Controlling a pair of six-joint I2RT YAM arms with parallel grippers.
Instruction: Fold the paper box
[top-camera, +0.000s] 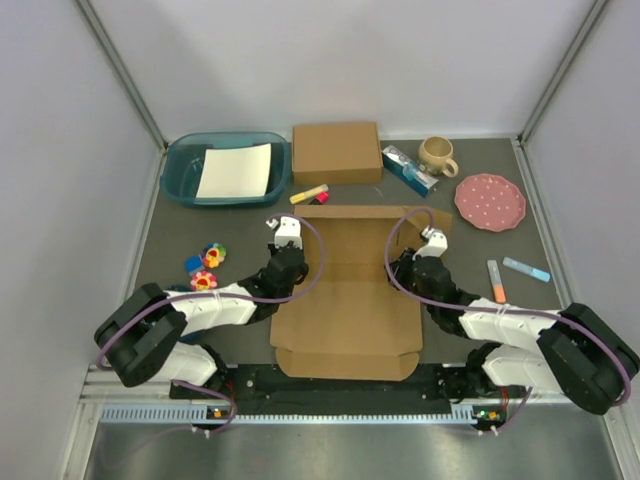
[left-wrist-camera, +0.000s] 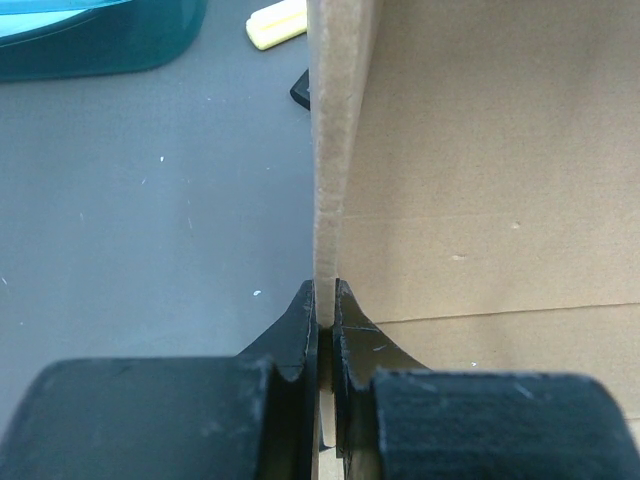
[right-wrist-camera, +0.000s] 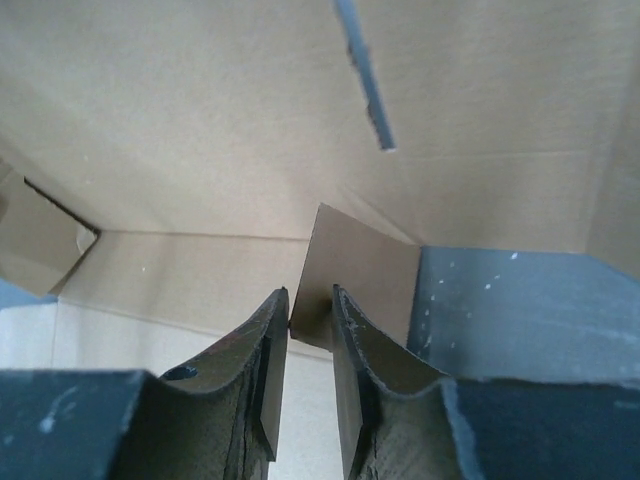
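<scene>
The plain brown, die-cut cardboard paper box lies mid-bench, its front flap at the near edge. The left gripper is clenched on the raised left wall. The right gripper stands narrow about a small upright flap on the right side — gripping or only touching, I cannot tell. Beyond, along the far edge, sit a closed brown cardboard box and a teal plastic tub.

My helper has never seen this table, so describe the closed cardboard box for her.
Find the teal basin at the back left. Just right of it sits the closed cardboard box. Unlike the larger paper box lying open in front, it is a finished, shut box.
</scene>
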